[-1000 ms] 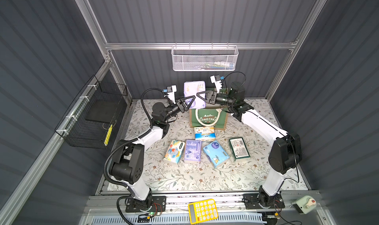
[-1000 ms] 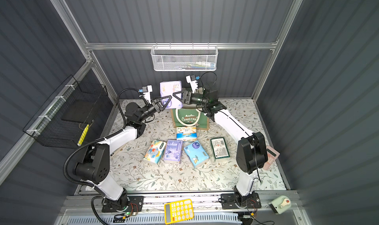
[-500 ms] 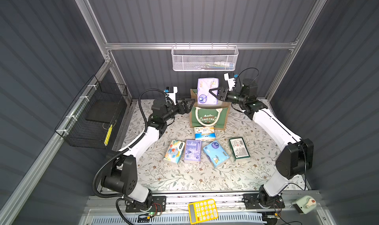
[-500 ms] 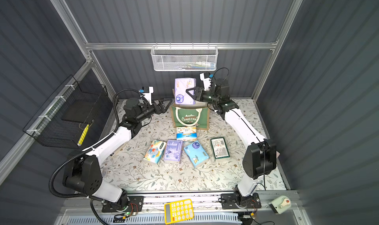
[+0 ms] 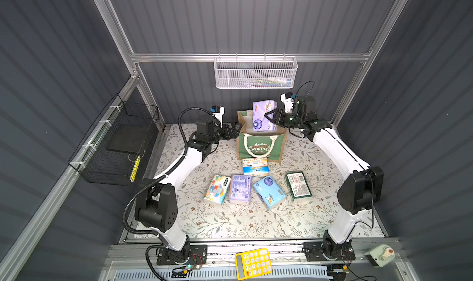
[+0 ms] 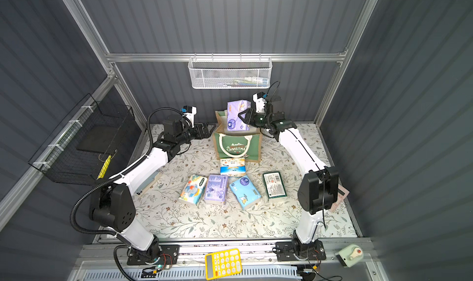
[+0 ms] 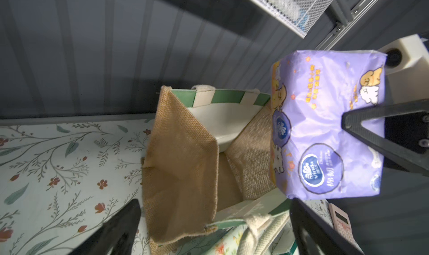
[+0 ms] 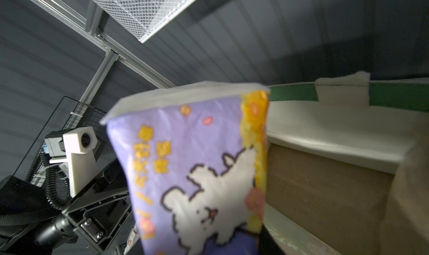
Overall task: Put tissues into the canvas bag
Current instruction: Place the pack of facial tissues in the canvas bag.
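Over canvas bag (image 5: 261, 149), right tool (image 5: 269, 115), partly hidden, clamps lavender pack (image 5: 263, 110); left tool (image 5: 236, 131) spread.

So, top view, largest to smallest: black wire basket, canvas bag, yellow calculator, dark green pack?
1. black wire basket
2. canvas bag
3. yellow calculator and dark green pack: alike, calculator nearer the camera, so unranked.

The left gripper (image 5: 236, 131) released the lavender pack (image 5: 264, 115) and withdrew to the canvas bag's (image 5: 261, 146) ten o'clock (jaws wide); the right gripper (image 5: 269, 117) carried it toward three o'clock, over the bag's mouth.
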